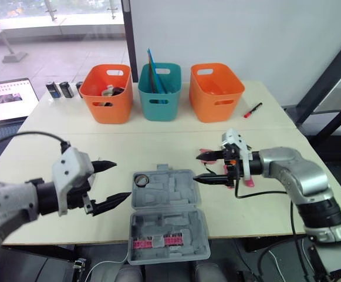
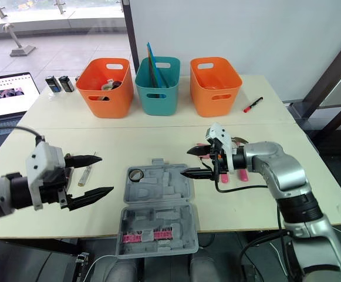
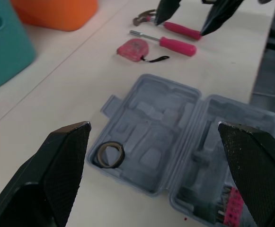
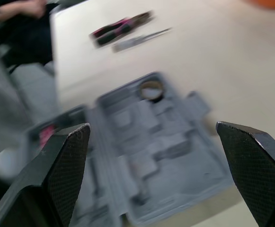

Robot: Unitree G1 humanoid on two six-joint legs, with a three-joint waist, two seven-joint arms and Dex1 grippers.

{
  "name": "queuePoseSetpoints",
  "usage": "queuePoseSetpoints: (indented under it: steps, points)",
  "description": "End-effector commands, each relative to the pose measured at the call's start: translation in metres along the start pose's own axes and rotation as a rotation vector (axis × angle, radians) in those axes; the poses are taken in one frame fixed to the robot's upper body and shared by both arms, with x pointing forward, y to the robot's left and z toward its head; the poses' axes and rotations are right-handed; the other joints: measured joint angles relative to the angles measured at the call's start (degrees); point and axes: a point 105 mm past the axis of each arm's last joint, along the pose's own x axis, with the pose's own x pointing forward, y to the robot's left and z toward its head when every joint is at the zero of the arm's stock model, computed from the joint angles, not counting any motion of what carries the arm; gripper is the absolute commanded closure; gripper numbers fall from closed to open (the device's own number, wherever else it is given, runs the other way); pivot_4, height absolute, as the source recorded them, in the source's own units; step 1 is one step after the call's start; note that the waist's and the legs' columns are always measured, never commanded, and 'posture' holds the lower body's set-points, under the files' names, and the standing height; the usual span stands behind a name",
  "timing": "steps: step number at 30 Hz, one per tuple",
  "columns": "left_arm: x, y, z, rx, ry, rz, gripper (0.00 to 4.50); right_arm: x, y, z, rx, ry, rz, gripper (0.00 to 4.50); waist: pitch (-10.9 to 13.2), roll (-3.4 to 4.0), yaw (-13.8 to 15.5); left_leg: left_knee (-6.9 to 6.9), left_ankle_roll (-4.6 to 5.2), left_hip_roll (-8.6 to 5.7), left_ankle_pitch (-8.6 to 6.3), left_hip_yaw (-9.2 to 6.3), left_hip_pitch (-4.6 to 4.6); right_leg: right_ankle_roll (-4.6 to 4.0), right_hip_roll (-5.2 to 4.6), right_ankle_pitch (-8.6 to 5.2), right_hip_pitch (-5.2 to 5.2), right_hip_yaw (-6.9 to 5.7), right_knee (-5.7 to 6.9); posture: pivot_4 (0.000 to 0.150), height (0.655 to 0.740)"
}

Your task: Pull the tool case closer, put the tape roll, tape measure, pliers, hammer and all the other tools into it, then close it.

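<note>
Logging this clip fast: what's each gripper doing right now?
Left black two-finger gripper: open, holding nothing.
Right black two-finger gripper: open, holding nothing.

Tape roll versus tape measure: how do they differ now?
The tape roll is a dark open ring; the tape measure is a pink block with a black strap. The tape roll sits in a corner pocket of the open tool case; the tape measure lies on the table outside it. Both lie flat.
</note>
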Motion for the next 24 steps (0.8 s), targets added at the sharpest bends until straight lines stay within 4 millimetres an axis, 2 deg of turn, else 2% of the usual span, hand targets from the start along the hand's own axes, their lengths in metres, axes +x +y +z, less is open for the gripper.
queuePoseSetpoints:
  steps: [1, 6, 9, 11, 14, 18, 24]
  points:
    - [0.0, 0.004, 0.006, 0.035, -0.014, -0.06, 0.01, 0.0, -0.008, -0.008, -0.005, -0.053, -0.205, 0.0, 0.0, -0.03, 0.2, -0.03, 0.0, 0.0, 0.0, 0.0, 0.0, 0.02, 0.0, -0.01, -0.02, 0.0, 0.0, 0.15, 0.7344]
    - [0.001, 0.004, 0.004, 0.032, -0.015, -0.06, 0.01, -0.003, -0.035, -0.042, 0.012, 0.045, -0.443, 0.0, 0.0, 0.04, 0.2, 0.13, 0.01, 0.0, 0.01, 0.05, -0.38, 0.03, -0.01, 0.01, -0.31, 0.06, 0.03, 0.15, 0.7344]
    - [0.0, -0.002, -0.006, 0.018, 0.034, -0.068, 0.0, 0.001, -0.041, -0.05, 0.055, 0.029, -0.506, 0.83, 0.0, 0.03, 0.1, 0.18, 0.02, 0.0, 0.02, 0.02, -0.43, -0.01, 0.01, 0.05, -0.37, 0.05, 0.09, 0.15, 0.7344]
    - [-0.001, -0.004, -0.007, 0.003, 0.032, -0.061, 0.0, 0.003, -0.045, -0.056, 0.05, 0.051, -0.536, 1.76, 0.0, 0.04, 0.0, 0.16, 0.02, 0.0, 0.02, 0.02, -0.42, -0.01, 0.02, 0.04, -0.38, 0.05, 0.1, 0.15, 0.7344]
    - [-0.002, -0.004, -0.009, -0.001, 0.039, -0.038, 0.0, 0.007, -0.048, -0.065, 0.062, 0.067, -0.55, 1.76, 0.0, 0.03, 0.2, 0.17, 0.02, 0.0, 0.02, 0.02, -0.52, -0.01, 0.01, 0.04, -0.46, 0.05, 0.1, 0.15, 0.7344]
    - [-0.004, -0.007, -0.011, -0.014, 0.044, -0.025, 0.0, 0.007, -0.063, -0.072, 0.107, 0.072, -0.642, 1.76, 0.0, 0.04, 0.2, 0.18, 0.03, 0.0, 0.02, 0.02, -0.53, -0.01, 0.01, 0.05, -0.46, 0.06, 0.1, 0.15, 0.7344]
    - [-0.009, -0.005, -0.015, -0.011, 0.064, 0.007, 0.0, 0.012, -0.07, -0.085, 0.174, 0.091, -0.686, 1.76, 0.0, 0.03, 0.3, 0.16, 0.03, 0.0, 0.02, 0.02, -0.53, -0.01, 0.02, 0.05, -0.48, 0.05, 0.12, 0.15, 0.7344]
